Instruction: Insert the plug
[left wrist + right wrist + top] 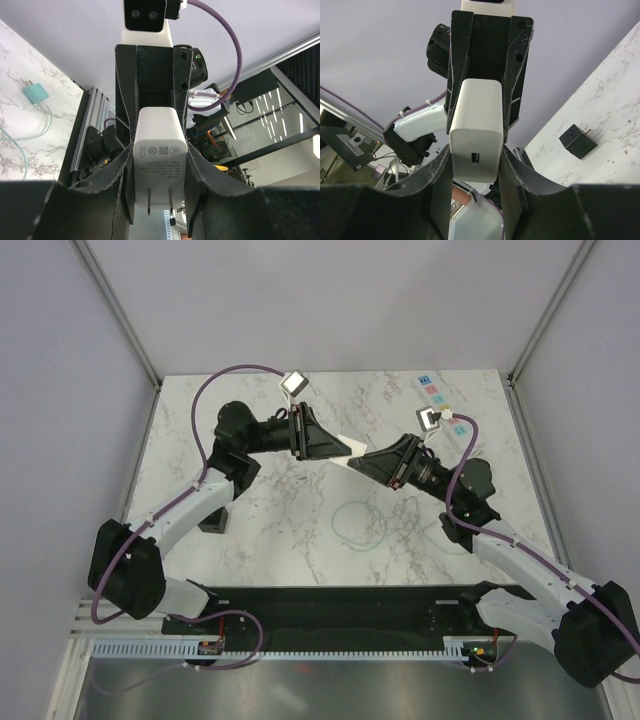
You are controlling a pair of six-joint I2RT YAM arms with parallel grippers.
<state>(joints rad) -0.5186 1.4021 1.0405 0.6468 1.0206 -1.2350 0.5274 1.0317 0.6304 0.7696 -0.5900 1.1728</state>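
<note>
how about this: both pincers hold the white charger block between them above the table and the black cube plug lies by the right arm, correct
Not quite. The top external view shows the black cube plug lying on the table by the left arm, not the right. The left pincer and right pincer do hold the white charger block between them.

Your left arm point(185, 508) and right arm point(520, 565) match: white link shells, bulky matte black joint housings, black bases, and a purple cable point(213, 380) clipped along each and looping free near the wrist. Each wrist carries a small white-framed square camera box point(295, 383); left tool point(340, 447) and right tool point(358, 462) are black wedges. Up close, the fingers point(150, 75) are flat black plates, edges scuffed pale, dotted with small screw holes.
</note>
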